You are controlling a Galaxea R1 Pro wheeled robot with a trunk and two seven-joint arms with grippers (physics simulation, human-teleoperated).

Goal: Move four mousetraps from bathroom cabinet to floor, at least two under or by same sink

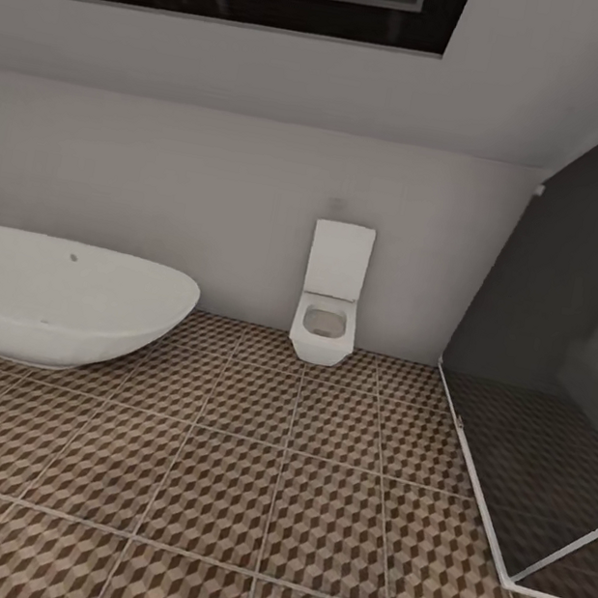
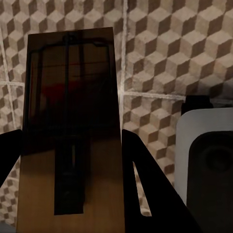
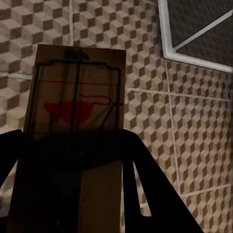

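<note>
In the left wrist view, a tan wooden mousetrap with dark metal wire stands between the dark fingers of my left gripper, which is shut on it. My right gripper is likewise shut on a second mousetrap, this one with a red mark on its board. Both traps hang above the cube-patterned bathroom floor. The cabinet and the sink are out of view.
A white oval bathtub stands at the left. A white toilet is against the far wall. A dark glass shower enclosure with a white frame is on the right. A white and dark part of the robot is beside the left trap.
</note>
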